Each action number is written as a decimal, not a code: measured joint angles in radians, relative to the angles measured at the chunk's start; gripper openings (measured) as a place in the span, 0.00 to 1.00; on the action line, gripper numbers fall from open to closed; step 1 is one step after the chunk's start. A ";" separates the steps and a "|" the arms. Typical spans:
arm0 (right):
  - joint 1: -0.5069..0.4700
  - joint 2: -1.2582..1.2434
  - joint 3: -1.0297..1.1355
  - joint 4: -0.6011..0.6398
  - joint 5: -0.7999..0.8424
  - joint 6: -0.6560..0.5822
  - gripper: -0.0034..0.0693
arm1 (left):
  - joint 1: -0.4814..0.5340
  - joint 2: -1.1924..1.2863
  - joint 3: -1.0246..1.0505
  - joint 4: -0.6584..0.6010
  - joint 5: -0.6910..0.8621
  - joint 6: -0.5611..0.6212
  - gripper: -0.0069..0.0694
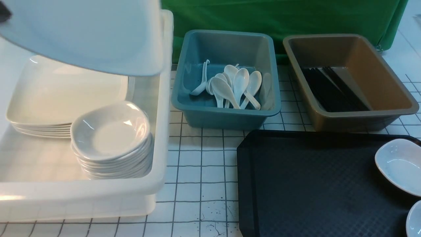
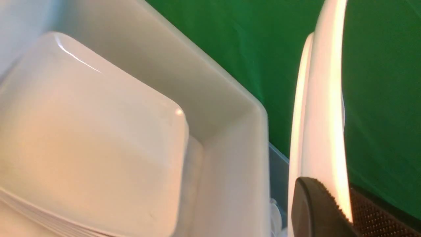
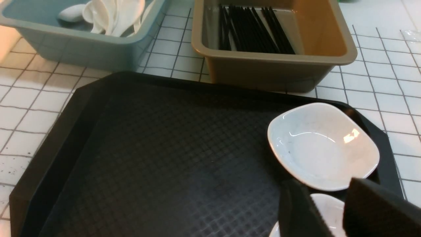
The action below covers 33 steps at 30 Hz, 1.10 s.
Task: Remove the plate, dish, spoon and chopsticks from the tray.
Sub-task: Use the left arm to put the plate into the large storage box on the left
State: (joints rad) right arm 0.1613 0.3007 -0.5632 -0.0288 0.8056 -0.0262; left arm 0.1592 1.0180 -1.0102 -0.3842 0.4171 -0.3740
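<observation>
L gripper (image 2: 345, 210) is clamped tight on the rim of the plate (image 1: 88, 33). The plate is clear of the tray (image 1: 296, 184), up in the air well left of it, tilted, over the white bin (image 1: 82, 197).

Key bit imo: the plate stack (image 1: 59, 92) lies flat right below the held plate. So it prob needs levelling, then going straight down onto that stack, not onto the small-dish stack (image 1: 111, 131), which is the one nearer the tray.

R gripper (image 3: 335, 210) hangs over the tray's right end, jaws partly apart w/ nothing between them. A dish (image 1: 399, 164) sits on that right end w/ a 2nd dish (image 1: 415, 220) just beside it, both way closer to the R arm. No spoon or chopsticks on the tray afaict.
</observation>
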 joint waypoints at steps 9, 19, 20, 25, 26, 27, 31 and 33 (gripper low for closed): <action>0.000 0.000 0.000 0.000 0.000 0.000 0.38 | 0.165 0.113 0.000 -0.002 -0.060 0.034 0.12; 0.000 0.000 0.000 0.000 0.004 0.000 0.38 | 0.171 0.320 0.000 -0.017 -0.131 0.087 0.12; 0.000 0.000 0.000 0.000 0.005 0.000 0.38 | 0.171 0.337 0.000 -0.017 -0.136 0.087 0.12; 0.000 0.000 0.000 0.000 0.018 0.000 0.38 | 0.171 0.402 0.000 -0.017 -0.166 0.087 0.12; 0.000 0.000 0.000 0.000 0.018 0.000 0.38 | 0.171 0.417 0.000 -0.017 -0.169 0.087 0.12; 0.000 0.000 0.000 0.000 0.018 0.000 0.38 | 0.171 0.429 0.000 -0.017 -0.170 0.087 0.12; 0.000 0.000 0.000 0.000 0.018 0.000 0.38 | 0.171 0.483 0.000 -0.028 -0.180 0.087 0.12; 0.000 0.000 0.000 0.000 0.018 0.000 0.38 | 0.171 0.498 0.000 -0.029 -0.184 0.087 0.11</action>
State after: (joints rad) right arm 0.1613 0.3007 -0.5632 -0.0288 0.8235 -0.0262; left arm 0.3302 1.5157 -1.0102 -0.4130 0.2333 -0.2869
